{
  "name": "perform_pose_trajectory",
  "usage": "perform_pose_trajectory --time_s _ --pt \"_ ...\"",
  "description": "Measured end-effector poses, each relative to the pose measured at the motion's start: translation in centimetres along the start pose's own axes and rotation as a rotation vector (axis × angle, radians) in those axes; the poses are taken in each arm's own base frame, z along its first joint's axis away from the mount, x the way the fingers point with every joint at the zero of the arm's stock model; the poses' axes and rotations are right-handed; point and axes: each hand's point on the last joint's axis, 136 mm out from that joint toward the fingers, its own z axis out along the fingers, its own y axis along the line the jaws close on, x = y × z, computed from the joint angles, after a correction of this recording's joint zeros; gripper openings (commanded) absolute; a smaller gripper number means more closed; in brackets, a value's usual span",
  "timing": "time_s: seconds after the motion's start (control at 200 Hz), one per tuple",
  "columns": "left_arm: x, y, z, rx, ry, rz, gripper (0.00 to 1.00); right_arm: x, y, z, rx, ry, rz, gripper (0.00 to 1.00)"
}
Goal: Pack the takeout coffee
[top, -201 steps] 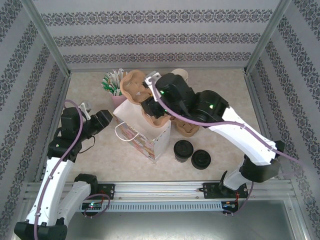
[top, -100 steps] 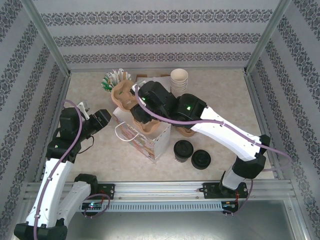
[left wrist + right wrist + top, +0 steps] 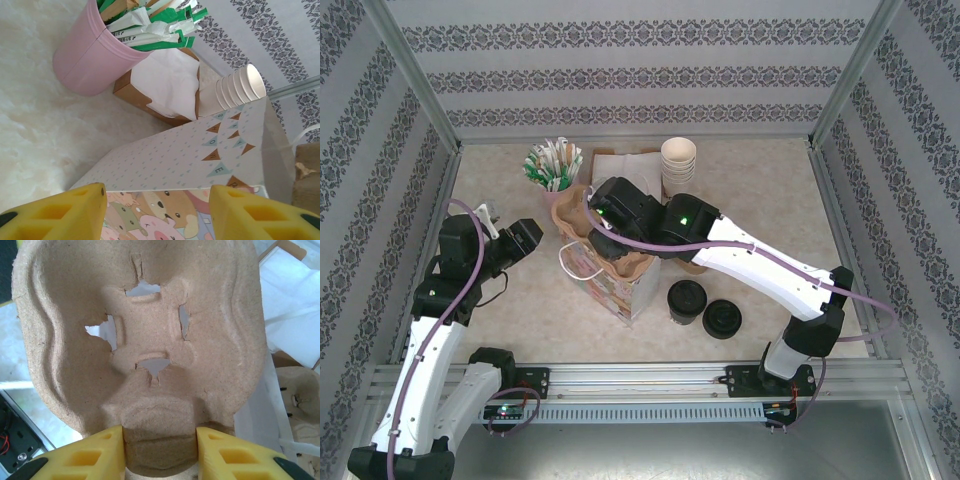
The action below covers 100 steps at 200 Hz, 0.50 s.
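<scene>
Your right gripper [image 3: 160, 452] clamps the pulp cup carrier [image 3: 150, 340], and its arm hides the paper bag's [image 3: 625, 295] mouth. Left gripper [image 3: 157, 212] gapes, released. The takeout coffee [image 3: 686, 300] stands near the table's [image 3: 770, 190] front edge. The bag's bunting lettering is partly readable.

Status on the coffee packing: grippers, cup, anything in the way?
Left gripper open, facing the bag. Right gripper shut on cup carrier at the bag mouth. Coffee stands right of bag, untouched. Cup carrier blocks the opening.
</scene>
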Motion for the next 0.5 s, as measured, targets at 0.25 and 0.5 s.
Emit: perform_pose_trajectory --time_s 0.25,0.5 --pt "0.04 -0.03 0.0 0.002 0.002 0.002 0.57 0.41 0.08 0.25 -0.003 0.02 -0.004 0.38" --pt "-0.2 -0.46 -0.23 0.014 -0.003 0.006 0.57 0.39 -0.05 0.35 0.005 0.019 -0.003 0.35"
